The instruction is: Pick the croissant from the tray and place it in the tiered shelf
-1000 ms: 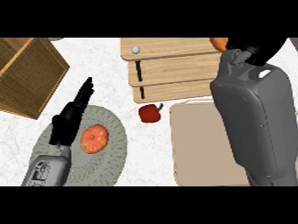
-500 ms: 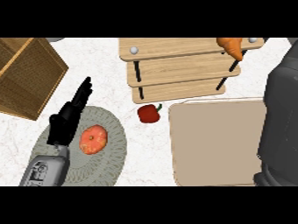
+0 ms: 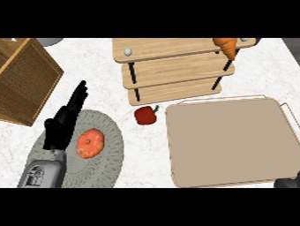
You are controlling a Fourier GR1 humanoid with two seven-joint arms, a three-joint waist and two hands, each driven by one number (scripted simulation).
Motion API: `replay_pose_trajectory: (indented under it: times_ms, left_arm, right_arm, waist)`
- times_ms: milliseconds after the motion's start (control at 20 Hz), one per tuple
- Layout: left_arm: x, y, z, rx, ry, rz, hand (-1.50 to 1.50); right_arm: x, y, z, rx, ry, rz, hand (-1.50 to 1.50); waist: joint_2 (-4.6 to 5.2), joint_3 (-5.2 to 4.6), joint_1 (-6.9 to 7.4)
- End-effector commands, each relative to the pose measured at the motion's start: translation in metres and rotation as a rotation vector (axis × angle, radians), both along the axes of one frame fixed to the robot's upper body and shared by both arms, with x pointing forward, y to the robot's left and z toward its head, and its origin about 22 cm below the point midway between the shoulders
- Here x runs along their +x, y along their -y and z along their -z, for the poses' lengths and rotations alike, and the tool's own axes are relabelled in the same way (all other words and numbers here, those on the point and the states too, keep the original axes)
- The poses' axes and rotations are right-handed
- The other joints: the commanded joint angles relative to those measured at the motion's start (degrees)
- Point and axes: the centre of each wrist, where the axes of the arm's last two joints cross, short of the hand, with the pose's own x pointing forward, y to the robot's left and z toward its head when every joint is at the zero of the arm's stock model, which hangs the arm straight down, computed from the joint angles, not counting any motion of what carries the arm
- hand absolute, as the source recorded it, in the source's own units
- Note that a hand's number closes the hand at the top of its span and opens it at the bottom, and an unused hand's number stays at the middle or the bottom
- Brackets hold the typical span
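One view only, from the robot's head. It looks steeply down on the table [image 3: 276, 79], close enough that the top nearly fills the frame. The far side lies at the frame's top, the near side at the bottom. The tiered shelf [image 3: 172, 70] sits top centre, seen from above. The tray [image 3: 234, 141] is lower right. A wicker box [image 3: 16, 79] is cut by the left edge. The left hand [image 3: 65, 121] enters lower left; the right hand [image 3: 296, 181] barely shows in the lower right corner.

Pepper [image 3: 146, 115] btwn tray [image 3: 230, 145], round mat
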Motion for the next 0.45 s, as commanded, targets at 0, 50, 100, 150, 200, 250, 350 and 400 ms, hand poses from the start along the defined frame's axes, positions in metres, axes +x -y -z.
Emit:
replay_pose_trajectory:
  times_ms: [0, 50, 100, 150, 200, 250, 350, 400]
  left_arm:
    - [0.001, -0.011, -0.002, 0.009, -0.008, -0.017, 0.0]
    - [-0.003, -0.011, 0.002, -0.006, -0.008, -0.012, 0.0]
    - [-0.001, 0.006, -0.004, 0.004, -0.013, -0.02, 0.0]
    - [-0.011, -0.006, 0.004, -0.006, -0.024, -0.016, 0.0]
    - [-0.007, 0.003, -0.002, -0.008, -0.016, -0.022, 0.0]
    - [-0.006, -0.001, -0.008, 0.005, -0.008, -0.021, 0.0]
    - [-0.007, -0.005, -0.002, -0.01, -0.01, -0.036, 0.0]
    - [-0.005, -0.009, -0.002, 0.005, -0.015, -0.034, 0.0]
  right_arm:
    - [-0.041, 0.034, 0.01, 0.026, -0.157, 0.022, -1.5]
    - [-0.049, 0.047, 0.012, 0.012, -0.163, 0.029, -1.5]
    - [-0.051, 0.057, 0.013, -0.032, -0.197, -0.002, -1.5]
    - [-0.062, 0.064, 0.011, -0.021, -0.201, 0.014, -1.5]
    - [-0.067, 0.071, 0.022, -0.036, -0.233, 0.011, -1.5]
    - [-0.074, 0.079, 0.021, -0.023, -0.227, -0.017, -1.5]
    - [-0.097, 0.089, 0.029, -0.024, -0.206, -0.031, -1.5]
    - [-0.099, 0.097, 0.027, -0.017, -0.222, -0.044, -1.5]
  waist:
    - [-0.08, 0.05, -0.77]
    - [-0.12, 0.08, -0.89]
    - [-0.33, 0.16, -1.49]
    - [-0.45, 0.1, -1.26]
    - [-0.31, 0.14, -1.31]
    - [-0.3, 0.14, -1.01]
    - [-0.38, 0.13, -1.78]
    - [-0.46, 0.12, -2.22]
